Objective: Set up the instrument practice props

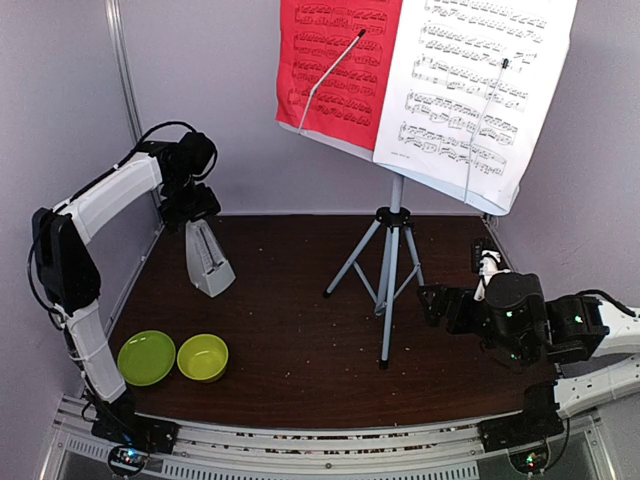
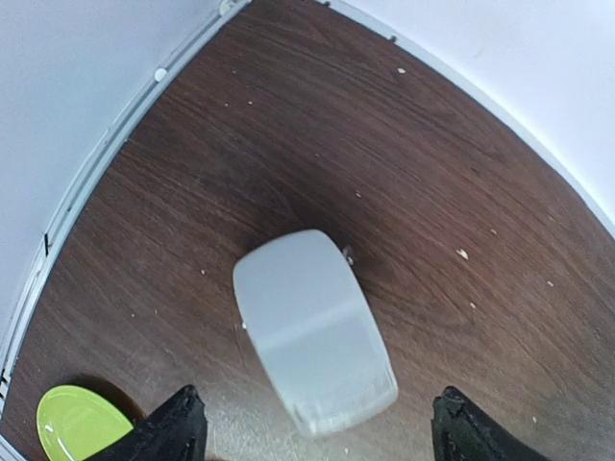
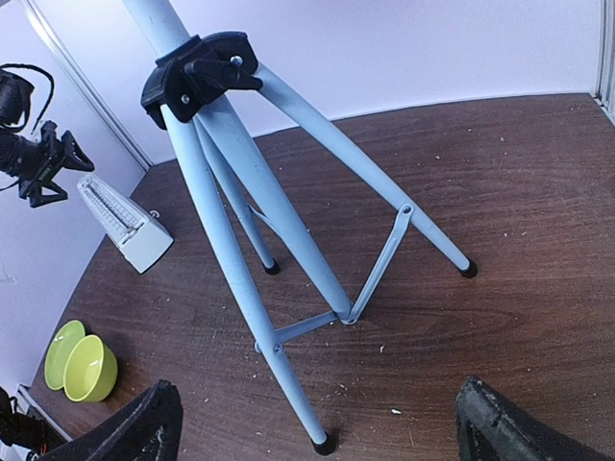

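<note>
Left pincer [image 2: 317, 411] hangs wide open above the metronome [image 2: 312, 331], which stands free on the table [image 1: 300, 330], upper left of the top view. Right pincer [image 3: 319, 403], wider still, faces the music stand [image 1: 392, 217] at centre; red sheet [image 1: 335, 65] and white sheet [image 1: 480, 90] rest on its desk.

Open tabletop [image 1: 290, 330] between metronome [image 1: 208, 262] and tripod legs [image 1: 386, 300]; a green plate and a green bowl in the near-left corner.

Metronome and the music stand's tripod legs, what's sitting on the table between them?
Nothing stands between the metronome and the music stand, only bare dark wooden table. The top external and right wrist views both show it.
</note>
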`<state>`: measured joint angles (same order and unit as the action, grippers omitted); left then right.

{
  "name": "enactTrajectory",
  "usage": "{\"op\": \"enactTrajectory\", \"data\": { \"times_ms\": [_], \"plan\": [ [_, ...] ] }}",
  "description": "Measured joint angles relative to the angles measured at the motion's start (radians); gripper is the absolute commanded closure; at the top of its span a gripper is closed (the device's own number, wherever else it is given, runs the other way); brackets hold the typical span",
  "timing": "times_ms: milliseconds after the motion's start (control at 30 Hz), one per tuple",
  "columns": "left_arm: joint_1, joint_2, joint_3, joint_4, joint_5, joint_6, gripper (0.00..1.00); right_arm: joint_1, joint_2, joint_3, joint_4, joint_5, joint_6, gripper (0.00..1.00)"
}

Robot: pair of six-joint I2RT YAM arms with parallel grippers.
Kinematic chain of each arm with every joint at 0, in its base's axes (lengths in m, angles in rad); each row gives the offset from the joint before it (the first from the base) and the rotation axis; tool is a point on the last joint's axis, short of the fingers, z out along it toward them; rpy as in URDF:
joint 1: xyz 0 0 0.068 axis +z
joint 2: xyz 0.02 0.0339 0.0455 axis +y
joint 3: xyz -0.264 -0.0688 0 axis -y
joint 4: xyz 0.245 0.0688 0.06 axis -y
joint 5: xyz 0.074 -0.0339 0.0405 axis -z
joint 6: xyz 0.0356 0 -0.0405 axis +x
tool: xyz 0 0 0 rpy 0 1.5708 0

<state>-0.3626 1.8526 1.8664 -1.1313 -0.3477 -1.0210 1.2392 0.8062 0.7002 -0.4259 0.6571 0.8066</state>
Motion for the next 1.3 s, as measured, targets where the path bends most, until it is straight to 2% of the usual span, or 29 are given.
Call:
{"op": "enactTrajectory", "data": {
  "times_ms": [100, 300, 733, 1000, 1300],
  "plan": [
    [0.025, 0.07, 0.029, -0.001, -0.01, 0.002, 0.23, 0.0, -0.004, 0.0, -0.005, -0.003, 0.001, 0.0],
    [0.045, 0.164, 0.058, 0.006, -0.008, 0.012, 0.42, 0.0, -0.05, 0.0, -0.014, -0.003, 0.005, 0.0],
    [0.023, 0.108, 0.003, -0.018, 0.005, -0.023, 0.64, 0.0, -0.031, 0.0, 0.014, -0.011, -0.037, 0.0],
    [-0.105, 0.064, -0.015, -0.056, 0.051, -0.04, 0.68, 0.0, 0.059, 0.01, 0.055, -0.059, -0.095, 0.0],
    [-0.332, -0.006, -0.093, -0.056, 0.084, -0.097, 0.68, 0.0, 0.112, 0.058, 0.097, -0.115, -0.166, 0.0]
  ]
}}
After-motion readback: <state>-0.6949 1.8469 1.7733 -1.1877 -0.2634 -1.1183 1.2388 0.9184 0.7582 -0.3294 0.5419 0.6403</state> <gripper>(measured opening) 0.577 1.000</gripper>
